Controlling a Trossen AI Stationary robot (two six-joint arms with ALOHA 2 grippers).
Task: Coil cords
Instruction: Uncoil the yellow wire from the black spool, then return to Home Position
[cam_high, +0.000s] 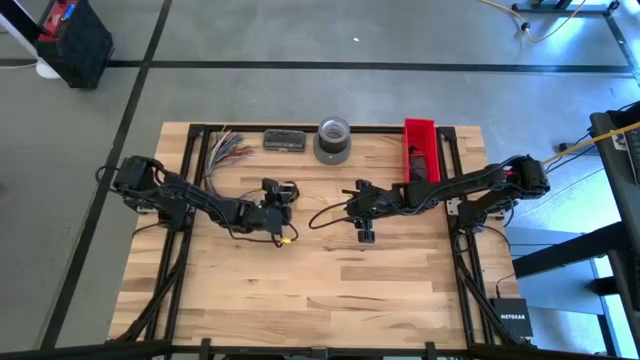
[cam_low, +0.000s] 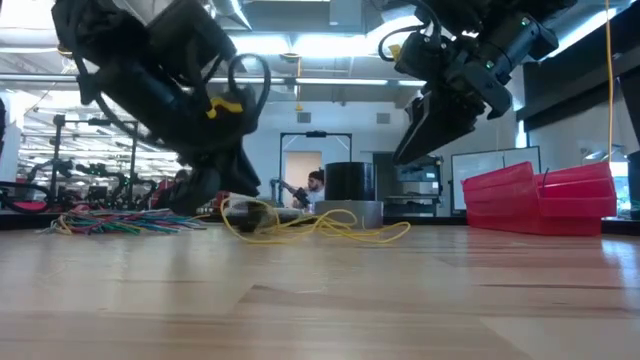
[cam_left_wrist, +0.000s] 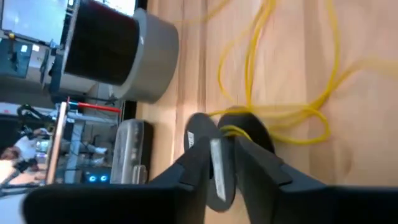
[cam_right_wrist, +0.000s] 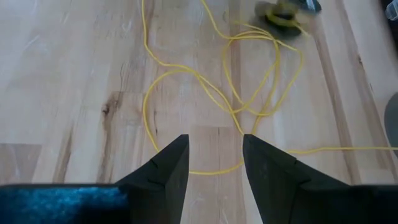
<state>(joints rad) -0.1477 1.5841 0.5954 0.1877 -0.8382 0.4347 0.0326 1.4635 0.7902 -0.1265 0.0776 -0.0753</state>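
From above, your left gripper (cam_high: 284, 190) and right gripper (cam_high: 364, 236) flank the cord (cam_high: 325, 212) mid-counter. Left wrist: your jaws pinch the cord (cam_left_wrist: 233, 132). Right wrist: your jaws stand apart, empty, over its loops (cam_right_wrist: 205, 87).

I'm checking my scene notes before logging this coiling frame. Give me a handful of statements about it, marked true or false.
1. The right gripper's fingers are open. True.
2. The cord lies in loose loops on the table. True.
3. The right gripper grips the cord. False: nothing is between its fingers, and the loops lie below it.
4. The red bin is on the left arm's side. False: it sits at the far edge on the right arm's side.
5. The tape roll stands between the wires and the bin. True.
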